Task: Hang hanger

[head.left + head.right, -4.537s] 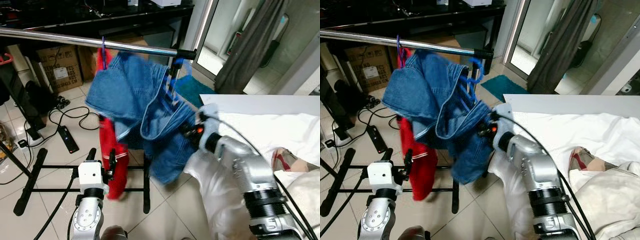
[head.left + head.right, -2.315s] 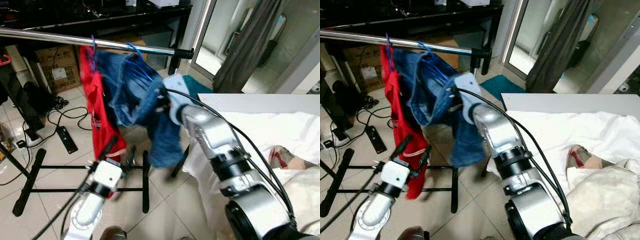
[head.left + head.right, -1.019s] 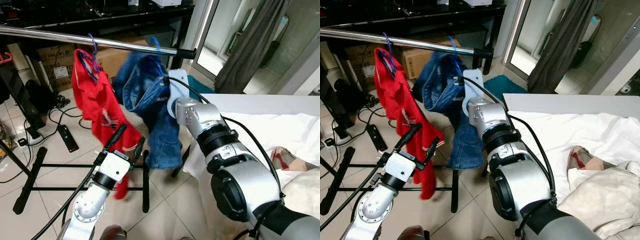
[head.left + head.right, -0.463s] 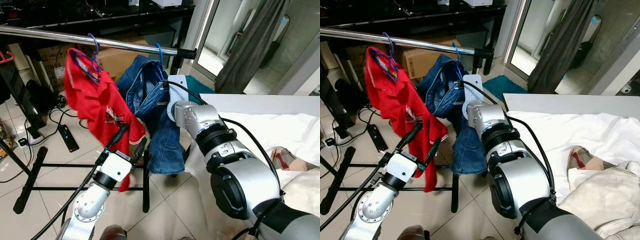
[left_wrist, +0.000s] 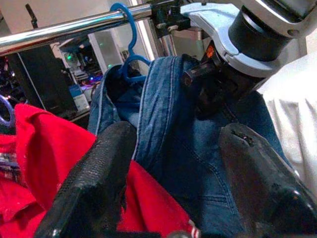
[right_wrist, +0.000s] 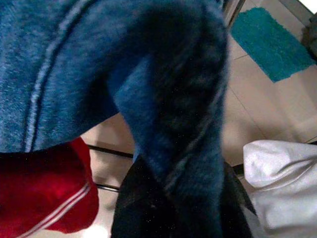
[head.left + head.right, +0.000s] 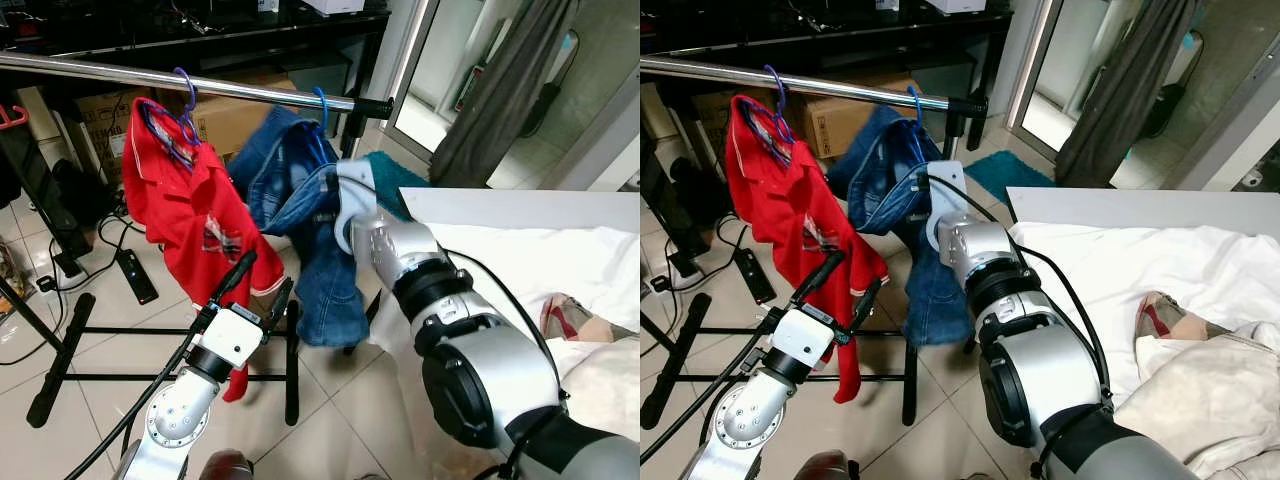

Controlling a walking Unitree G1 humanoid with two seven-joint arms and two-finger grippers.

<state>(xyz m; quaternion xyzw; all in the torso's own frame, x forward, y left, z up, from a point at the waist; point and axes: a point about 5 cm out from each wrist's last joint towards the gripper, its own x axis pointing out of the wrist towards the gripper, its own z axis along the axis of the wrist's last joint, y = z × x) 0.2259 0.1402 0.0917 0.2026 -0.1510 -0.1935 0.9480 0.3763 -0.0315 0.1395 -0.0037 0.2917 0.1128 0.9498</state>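
Our left gripper's [image 7: 252,282] two long black fingers [image 5: 91,186] stand wide apart with nothing between them; of our right gripper [image 5: 210,87] we cannot tell whether the fingers are spread or closed, since denim wraps it in every view.

From the head we see the long chrome clothes rail [image 7: 150,76] crossing the top of the scene on its black floor frame [image 7: 70,345]. Beneath it hang a blue denim garment [image 7: 305,225] and, to its left, a red polo shirt with white trim [image 7: 195,225]. The thin blue plastic hanger [image 7: 912,100] carrying the denim has its hook over the rail near the black end cap; a purple wire hanger [image 7: 183,85] holds the red shirt further left. A white bed sheet [image 7: 560,260] lies to the right.

Our right arm reaches up and forward, its wrist buried in the denim just below the blue hanger. Our left arm is raised lower down, gripper tilted upward in front of the red shirt's hem.

The left wrist view adds the blue hook curled over the rail and our right wrist housing pressed into the denim collar. The right wrist view gives a close fold of denim draped across the black fingers, red cloth beside it, and a teal floor mat [image 6: 275,42] beyond.
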